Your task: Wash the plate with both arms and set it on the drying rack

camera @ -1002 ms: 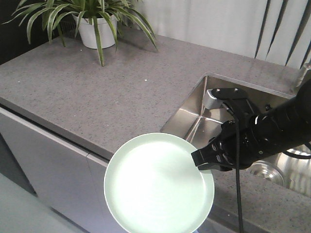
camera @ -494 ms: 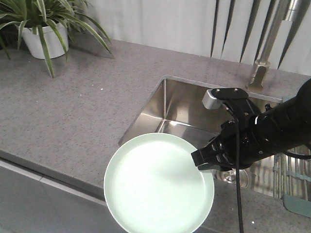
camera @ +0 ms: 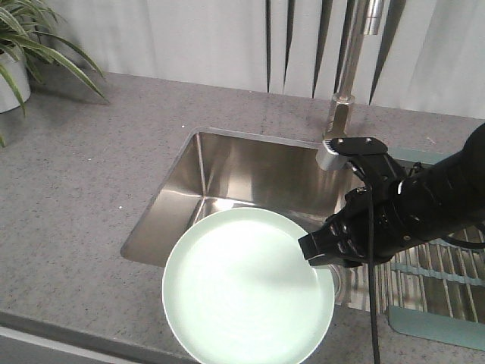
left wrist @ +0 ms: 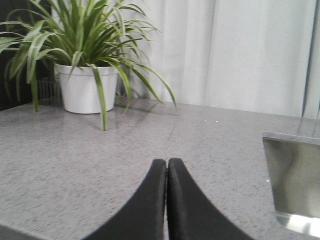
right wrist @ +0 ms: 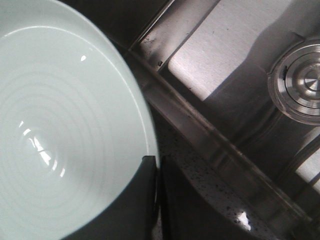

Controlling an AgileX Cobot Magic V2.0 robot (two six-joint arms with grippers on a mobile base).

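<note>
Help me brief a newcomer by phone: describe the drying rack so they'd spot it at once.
Find the steel sink sunk in the grey counter. At its right end, partly behind the black arm holding the plate, lies the drying rack: parallel metal bars with pale green end pieces, the only slatted thing there.

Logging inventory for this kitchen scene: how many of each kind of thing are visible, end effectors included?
plate: 1
potted plant: 1
sink: 1
faucet: 1
drying rack: 1
left end effector, right end effector: 2
Total: 7
</note>
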